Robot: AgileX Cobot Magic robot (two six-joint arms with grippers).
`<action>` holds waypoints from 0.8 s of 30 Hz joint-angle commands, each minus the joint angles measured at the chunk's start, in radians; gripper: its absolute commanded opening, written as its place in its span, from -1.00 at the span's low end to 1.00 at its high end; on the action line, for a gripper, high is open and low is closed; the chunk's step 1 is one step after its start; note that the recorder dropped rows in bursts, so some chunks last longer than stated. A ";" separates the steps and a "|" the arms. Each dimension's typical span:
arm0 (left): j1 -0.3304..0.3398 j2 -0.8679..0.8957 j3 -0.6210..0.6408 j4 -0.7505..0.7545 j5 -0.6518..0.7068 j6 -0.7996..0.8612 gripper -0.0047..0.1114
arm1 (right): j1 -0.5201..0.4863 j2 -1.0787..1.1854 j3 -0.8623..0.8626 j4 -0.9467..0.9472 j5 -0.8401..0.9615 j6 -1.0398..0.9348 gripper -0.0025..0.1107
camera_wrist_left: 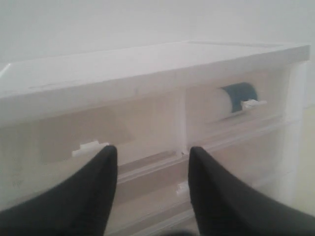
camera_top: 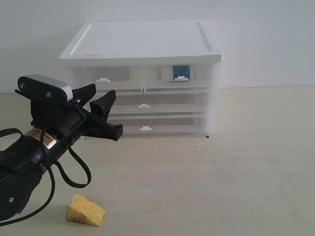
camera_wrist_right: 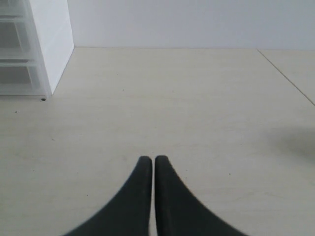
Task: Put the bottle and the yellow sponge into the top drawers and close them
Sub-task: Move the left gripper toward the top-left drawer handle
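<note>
The bottle [camera_top: 176,73] lies inside the right top drawer [camera_top: 197,78], its teal label showing through the shut front; the left wrist view shows the same bottle [camera_wrist_left: 231,101]. The left top drawer [camera_top: 83,79] is shut, with a flat grey-beige patch showing through its front. The yellow sponge [camera_top: 86,210] lies on the table near the front edge, below my left arm. My left gripper [camera_top: 102,105] is open and empty, held just in front of the cabinet's left side; in its wrist view the left drawer's tab handle [camera_wrist_left: 88,147] shows just left of the fingers. My right gripper [camera_wrist_right: 149,160] is shut on nothing, well above bare table.
The white drawer cabinet [camera_top: 147,42] stands at the back against a pale wall, with two full-width drawers [camera_top: 162,102] below the top pair. Its corner [camera_wrist_right: 51,44] shows in the right wrist view. Black cable loops hang from the left arm [camera_top: 74,169].
</note>
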State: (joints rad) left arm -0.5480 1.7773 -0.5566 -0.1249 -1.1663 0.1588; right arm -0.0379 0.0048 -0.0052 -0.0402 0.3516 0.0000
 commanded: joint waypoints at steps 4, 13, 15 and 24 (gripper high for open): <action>-0.007 0.036 -0.039 0.042 -0.010 -0.009 0.18 | -0.002 -0.005 0.005 0.001 -0.010 0.000 -0.96; -0.007 0.101 -0.115 -0.103 0.038 0.006 0.49 | -0.002 -0.005 0.005 0.001 -0.010 0.000 -0.96; -0.007 0.117 -0.130 -0.202 0.012 0.022 0.49 | -0.002 -0.005 0.005 0.001 -0.012 0.000 -0.96; -0.011 0.191 -0.167 -0.260 -0.055 0.022 0.46 | -0.002 -0.005 0.005 0.001 -0.012 0.000 -0.96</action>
State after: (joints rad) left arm -0.5496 1.9506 -0.7047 -0.3496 -1.2050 0.1728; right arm -0.0379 0.0048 -0.0052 -0.0402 0.3516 0.0000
